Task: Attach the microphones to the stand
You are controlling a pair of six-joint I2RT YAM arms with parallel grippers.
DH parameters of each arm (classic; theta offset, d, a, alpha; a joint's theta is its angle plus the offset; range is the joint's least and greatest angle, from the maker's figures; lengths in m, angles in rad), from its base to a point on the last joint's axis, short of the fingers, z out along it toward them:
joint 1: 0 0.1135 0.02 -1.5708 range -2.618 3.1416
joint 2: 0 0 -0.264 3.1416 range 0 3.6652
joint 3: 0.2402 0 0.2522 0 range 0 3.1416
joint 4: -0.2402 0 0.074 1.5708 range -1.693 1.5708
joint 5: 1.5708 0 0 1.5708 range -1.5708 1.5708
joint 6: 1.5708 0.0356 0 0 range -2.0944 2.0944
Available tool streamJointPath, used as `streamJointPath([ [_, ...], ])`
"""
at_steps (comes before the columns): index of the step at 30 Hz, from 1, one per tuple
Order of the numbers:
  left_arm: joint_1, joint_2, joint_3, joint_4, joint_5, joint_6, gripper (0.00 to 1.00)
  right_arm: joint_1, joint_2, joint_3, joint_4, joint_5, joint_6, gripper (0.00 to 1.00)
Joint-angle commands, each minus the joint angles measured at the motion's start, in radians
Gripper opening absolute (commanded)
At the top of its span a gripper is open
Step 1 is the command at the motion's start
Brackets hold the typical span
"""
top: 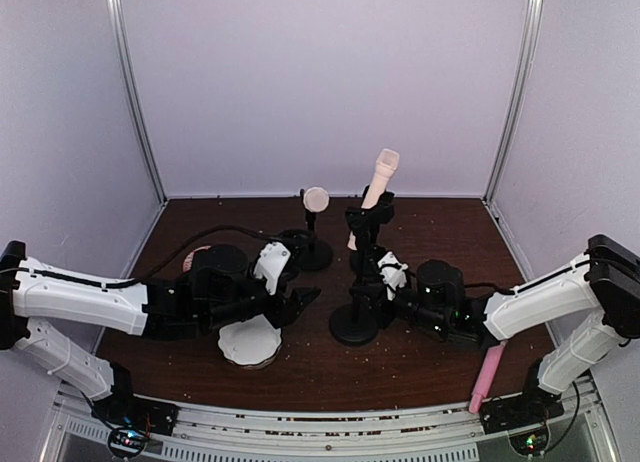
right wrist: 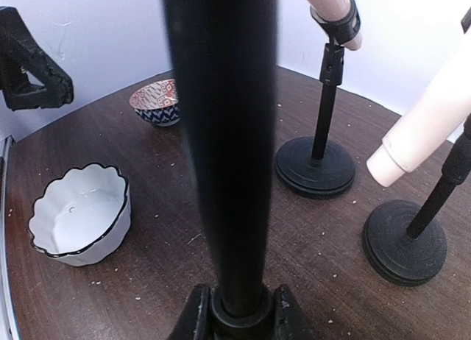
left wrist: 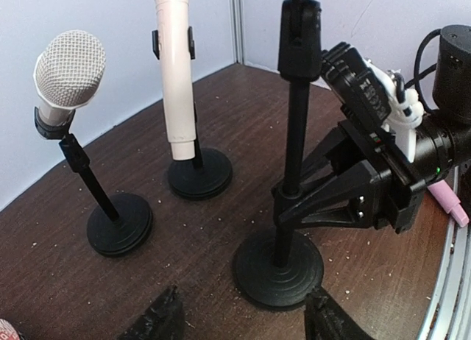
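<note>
The work stands at the last of three mountings. A pale cream plastic microphone (top: 380, 177) sits tilted in the clip of the black stand at the back centre. A second pale microphone with a rounded mesh head (left wrist: 70, 68) is fixed on the short black stand at the back left. The third tall black metal stand (top: 354, 328), nearest the arms, carries nothing.

The right gripper (top: 375, 287) is closed around this empty stand's pole low down. Its wrist view shows the pole filling the gap between its fingers, so it seems to be steadying the stand.

The left gripper (left wrist: 246, 325) hangs just to the left of the same stand, about half open and holding nothing. It is near a white scalloped ceramic bowl (top: 250, 342).

The slim pink plastic toy microphone (top: 488, 374) lies flat at the near edge of the dark wooden table (top: 440, 232). It is beside the right arm's base and well apart from both grippers.

The next move probably has to fetch that pink microphone. Either the left arm reaches across past the held stand, or the right claw lets go and turns back for it. The microphone must then be lifted by its slim body and pressed into the clip at the top of the stand, while the base is kept from tipping.
</note>
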Motion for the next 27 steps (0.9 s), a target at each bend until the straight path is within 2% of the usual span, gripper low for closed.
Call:
streamJointPath([
  [1, 0.002, 0.02, 0.015, 0.064, 0.031, 0.015, 0.57, 0.003, -0.045, 0.009, -0.019, -0.005, 0.036, 0.08],
  [4, 0.001, 0.06, 0.008, 0.106, 0.104, 0.025, 0.56, 0.015, -0.148, -0.001, -0.062, 0.004, 0.061, 0.01],
  [11, -0.005, 0.17, 0.008, 0.261, 0.17, -0.005, 0.56, 0.087, -0.308, 0.041, -0.193, 0.06, 0.12, 0.0],
  [19, -0.005, 0.288, 0.034, 0.433, 0.162, -0.016, 0.56, 0.171, -0.33, 0.072, -0.178, 0.134, 0.207, 0.0],
  [27, -0.007, 0.342, 0.067, 0.482, 0.208, -0.027, 0.53, 0.209, -0.317, 0.069, -0.147, 0.22, 0.211, 0.0],
])
